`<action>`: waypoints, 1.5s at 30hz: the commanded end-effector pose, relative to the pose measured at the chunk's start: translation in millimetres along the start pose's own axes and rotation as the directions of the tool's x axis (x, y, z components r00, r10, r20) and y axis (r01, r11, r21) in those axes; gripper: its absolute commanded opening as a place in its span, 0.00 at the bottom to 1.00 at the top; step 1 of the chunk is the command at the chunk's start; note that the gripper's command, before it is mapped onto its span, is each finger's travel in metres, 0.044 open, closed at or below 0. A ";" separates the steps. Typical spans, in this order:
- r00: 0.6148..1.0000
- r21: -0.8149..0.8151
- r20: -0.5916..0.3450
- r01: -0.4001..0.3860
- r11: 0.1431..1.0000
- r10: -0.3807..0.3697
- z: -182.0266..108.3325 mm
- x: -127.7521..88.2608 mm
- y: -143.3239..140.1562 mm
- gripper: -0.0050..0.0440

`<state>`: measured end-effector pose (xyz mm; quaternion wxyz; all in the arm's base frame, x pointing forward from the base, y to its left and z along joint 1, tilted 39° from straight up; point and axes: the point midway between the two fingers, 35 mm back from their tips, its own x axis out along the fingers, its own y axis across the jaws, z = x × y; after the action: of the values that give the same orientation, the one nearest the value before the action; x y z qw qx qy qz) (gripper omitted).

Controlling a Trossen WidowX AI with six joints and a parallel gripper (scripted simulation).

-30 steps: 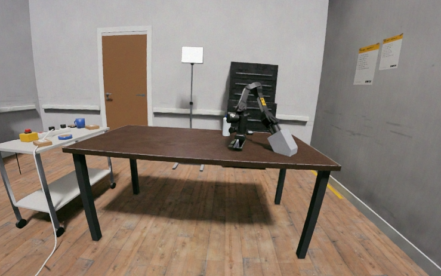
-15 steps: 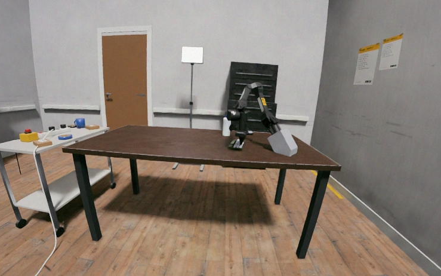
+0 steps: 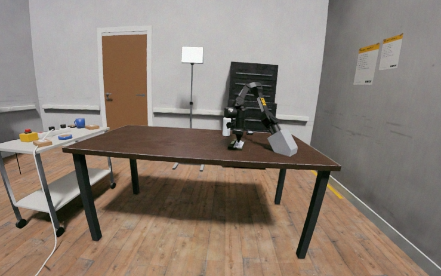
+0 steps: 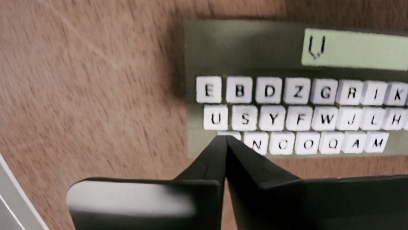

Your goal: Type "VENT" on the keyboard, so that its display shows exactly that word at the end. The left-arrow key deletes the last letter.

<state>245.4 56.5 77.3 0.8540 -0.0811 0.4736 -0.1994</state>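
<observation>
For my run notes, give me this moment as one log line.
gripper: shut, empty | position: above V key, bottom row | display: V | keyboard: on table | next: E

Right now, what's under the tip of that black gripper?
The shut gripper tip covers the first key in the keyboard's bottom row, left of N. Only that key's top edge shows; its letter is hidden.

On the keyboard [image 4: 295, 90], the pale green display [image 4: 356, 49] read "V". The white keys carried black letters: the top row [image 4: 295, 92] showed E, B, D, Z, G, R, I, K; the middle row [image 4: 300, 118] showed U, S, Y, F, W, J, L, H; the bottom row [image 4: 318, 143] showed N, C, O, Q, A, M, its first key hidden. Print on the two wall posters [image 3: 366, 63] was too small to read.
</observation>
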 end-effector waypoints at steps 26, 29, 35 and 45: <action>1.000 0.001 -0.001 -0.004 1.000 0.004 18.9 31.0 7.0 0.00; 1.000 0.001 -0.001 -0.003 1.000 0.003 19.0 32.0 6.9 0.00; 1.000 0.009 0.011 -0.008 1.000 0.008 22.7 29.3 7.0 0.00; 1.000 0.012 0.013 -0.010 1.000 0.009 23.3 28.5 7.5 0.00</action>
<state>278.2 49.1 61.1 0.8544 -0.0795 0.4733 -0.1994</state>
